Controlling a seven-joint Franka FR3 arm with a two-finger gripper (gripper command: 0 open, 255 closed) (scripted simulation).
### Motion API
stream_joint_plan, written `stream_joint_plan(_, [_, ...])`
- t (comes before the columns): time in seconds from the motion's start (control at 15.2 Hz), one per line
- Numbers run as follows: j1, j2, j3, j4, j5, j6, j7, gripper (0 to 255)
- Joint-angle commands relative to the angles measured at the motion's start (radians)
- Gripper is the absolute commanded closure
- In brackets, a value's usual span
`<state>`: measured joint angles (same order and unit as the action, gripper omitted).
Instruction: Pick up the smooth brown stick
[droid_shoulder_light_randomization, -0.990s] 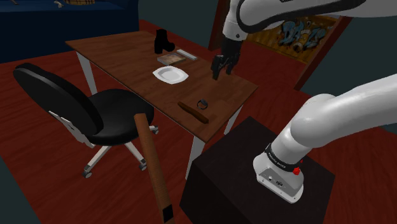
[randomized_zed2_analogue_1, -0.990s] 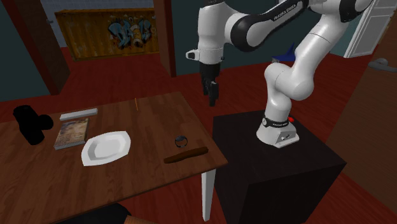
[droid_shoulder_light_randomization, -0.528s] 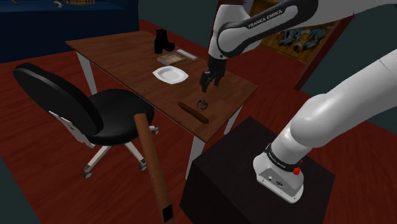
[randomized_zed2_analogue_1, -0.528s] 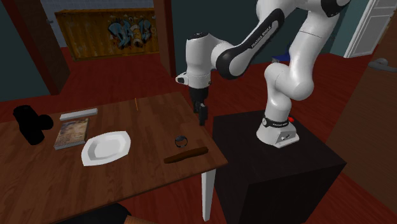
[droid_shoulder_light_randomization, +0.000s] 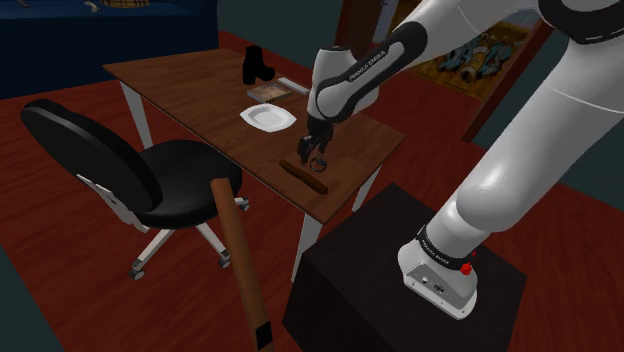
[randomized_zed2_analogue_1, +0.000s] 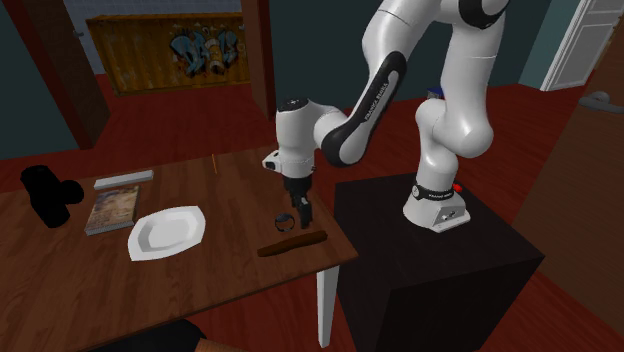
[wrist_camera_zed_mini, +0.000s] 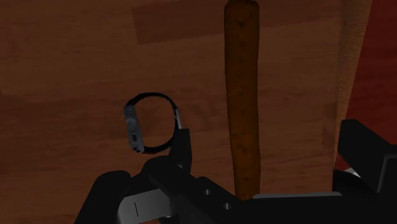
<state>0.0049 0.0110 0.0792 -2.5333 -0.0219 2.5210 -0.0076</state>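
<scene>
**Claw open over the stick, nothing held**

Your black claw (droid_shoulder_light_randomization: 312, 152) points down at the brown wooden counter (droid_shoulder_light_randomization: 190, 85). Its jaws are spread wide and hold nothing.

Take the small dark ring with a grey clasp (wrist_camera_zed_mini: 151, 122) as your mark. The smooth brown stick (wrist_camera_zed_mini: 243, 102) lies flat on the counter just beside that ring without touching it, on the side toward the long counter edge by the black chair.

In the wrist view the stick runs lengthwise through the gap between the two black fingers (wrist_camera_zed_mini: 181, 149), and neither finger touches it. The ring sits outside the gap, close against one finger.

In the shoulder view the claw hangs right over the ring and partly covers it. A white plate (droid_shoulder_light_randomization: 268, 117) rests well apart from the ring, farther in along the counter.
</scene>
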Motion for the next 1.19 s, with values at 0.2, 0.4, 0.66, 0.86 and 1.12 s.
stream_joint_plan(0.2, [0.003,0.218,-0.008,0.075,-0.043,0.135,0.000,0])
stream_joint_plan(0.4, [0.005,0.256,-0.012,0.082,-0.051,0.165,0.005,0])
stream_joint_plan(0.66, [0.010,0.314,-0.019,0.090,-0.063,0.215,0.014,0])
stream_joint_plan(0.86, [0.013,0.337,-0.023,0.094,-0.068,0.234,0.018,0])
stream_joint_plan(1.12, [0.013,0.335,-0.022,0.094,-0.068,0.233,0.019,255])
